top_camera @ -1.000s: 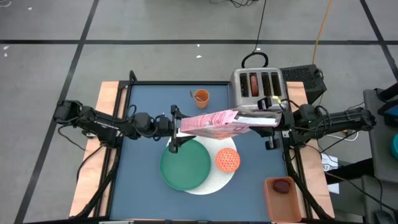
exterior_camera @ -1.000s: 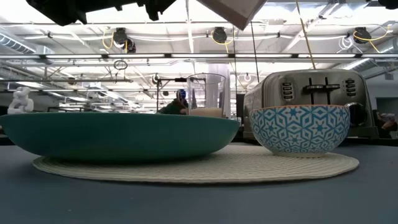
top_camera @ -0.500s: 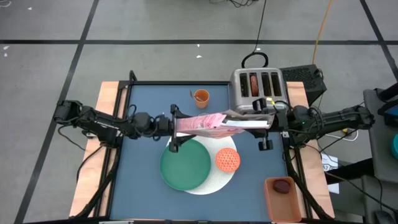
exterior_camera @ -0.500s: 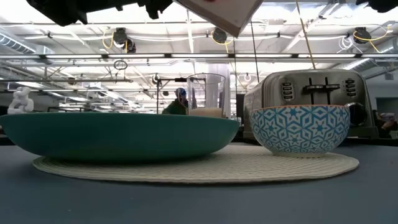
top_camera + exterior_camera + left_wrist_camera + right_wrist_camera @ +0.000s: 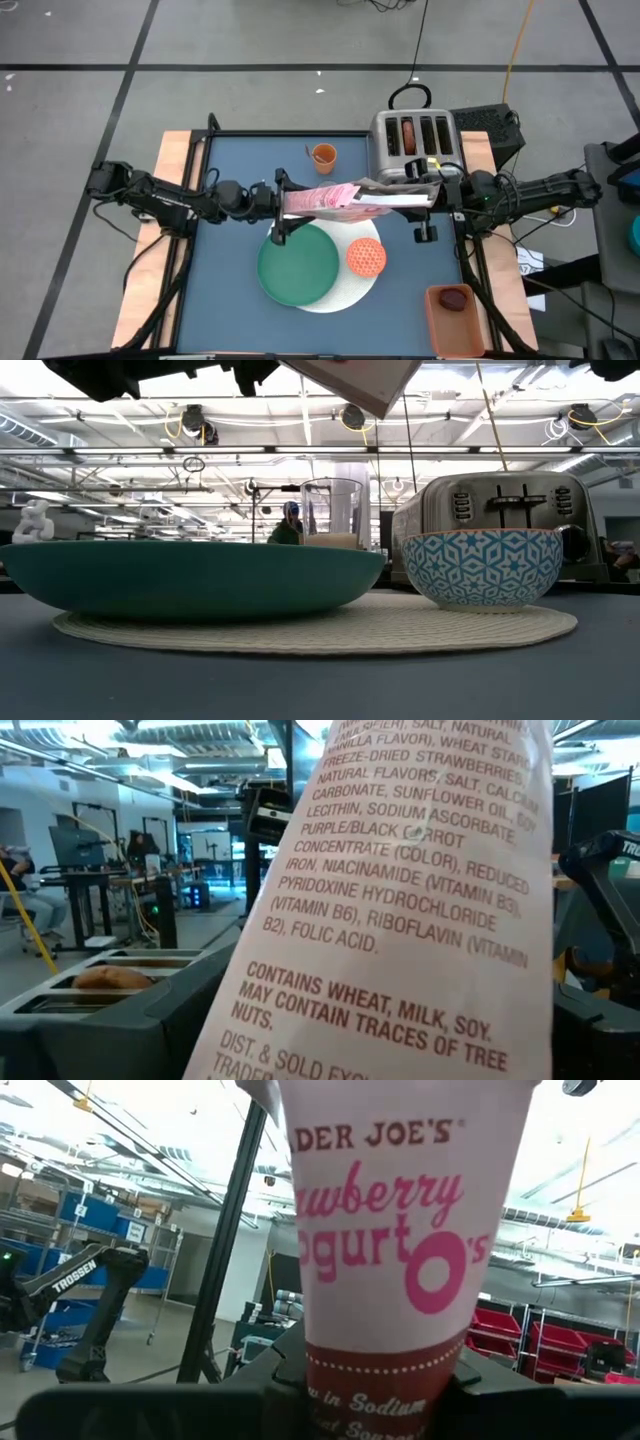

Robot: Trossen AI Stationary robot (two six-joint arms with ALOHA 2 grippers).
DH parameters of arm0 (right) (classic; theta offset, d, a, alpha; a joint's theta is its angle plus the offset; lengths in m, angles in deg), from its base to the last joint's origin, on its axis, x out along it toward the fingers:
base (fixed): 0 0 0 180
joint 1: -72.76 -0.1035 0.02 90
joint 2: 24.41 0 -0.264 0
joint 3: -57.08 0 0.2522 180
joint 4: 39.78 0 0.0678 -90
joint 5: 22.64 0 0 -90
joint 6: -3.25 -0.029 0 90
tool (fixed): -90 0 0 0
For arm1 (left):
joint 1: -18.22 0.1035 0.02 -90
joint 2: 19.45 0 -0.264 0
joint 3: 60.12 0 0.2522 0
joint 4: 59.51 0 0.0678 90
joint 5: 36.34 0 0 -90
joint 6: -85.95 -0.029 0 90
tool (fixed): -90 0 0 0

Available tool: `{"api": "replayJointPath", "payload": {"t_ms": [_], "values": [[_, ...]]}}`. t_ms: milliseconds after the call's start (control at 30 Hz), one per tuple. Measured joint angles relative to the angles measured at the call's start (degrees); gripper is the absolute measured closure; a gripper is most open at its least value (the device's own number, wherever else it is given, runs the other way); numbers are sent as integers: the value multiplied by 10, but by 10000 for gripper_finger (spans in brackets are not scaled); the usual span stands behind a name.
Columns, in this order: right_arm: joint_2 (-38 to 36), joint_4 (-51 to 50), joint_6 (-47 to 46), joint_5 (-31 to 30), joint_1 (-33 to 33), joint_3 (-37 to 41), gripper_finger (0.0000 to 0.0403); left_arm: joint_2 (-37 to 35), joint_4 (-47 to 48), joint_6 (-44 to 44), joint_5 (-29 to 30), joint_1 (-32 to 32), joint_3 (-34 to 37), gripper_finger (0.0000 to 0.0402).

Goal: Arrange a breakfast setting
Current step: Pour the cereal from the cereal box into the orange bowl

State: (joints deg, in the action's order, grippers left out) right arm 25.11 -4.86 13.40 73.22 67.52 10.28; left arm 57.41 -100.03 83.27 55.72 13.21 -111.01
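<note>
The pink cereal box point(image 5: 335, 198) hangs tilted above the green round plate point(image 5: 298, 265), between my two grippers. My right gripper point(image 5: 428, 198) is shut on its right end. My left gripper point(image 5: 282, 205) is at its left end; the box fills the left wrist view point(image 5: 400, 910). The plate and the small orange bowl point(image 5: 366, 257) rest on the larger white disc point(image 5: 350, 292). The orange cup point(image 5: 323, 155) stands at the far side. The milk glass point(image 5: 333, 512) shows behind the plate. The brown bagel point(image 5: 407, 133) sticks out of a toaster slot. The dark-red fruit point(image 5: 455, 298) lies in an orange tray. The spoon is in the orange cup. My right gripper pinches the cereal box's lower end point(image 5: 385, 1380) between its two fingers point(image 5: 285, 1375), one on each side. The fingers come from the table's right and lie along the box. The box is lifted clear, held tilted above the plate.
A metal toaster point(image 5: 415, 140) stands at the far right, close behind the right gripper. An orange tray point(image 5: 455, 320) sits at the near right corner. Bare blue table point(image 5: 225, 290) lies left of the plate and along the near edge.
My right gripper has gone a little toward the table's left, carrying the cereal box with it. The box's right end has shifted toward the table's left and its left end has slid closer into my left gripper. The box has also rolled a little about its length.
</note>
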Motion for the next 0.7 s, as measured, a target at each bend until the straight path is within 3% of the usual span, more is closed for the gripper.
{"api": "replayJointPath", "payload": {"t_ms": [400, 700], "values": [[0, 1, 0, 0, 0, 0, 313, 0, 0, -39, 0, 0, 0, 72], [0, -5, -6, 0, 0, 0, 313, 0, 2, -67, 0, 0, 0, 166]]}}
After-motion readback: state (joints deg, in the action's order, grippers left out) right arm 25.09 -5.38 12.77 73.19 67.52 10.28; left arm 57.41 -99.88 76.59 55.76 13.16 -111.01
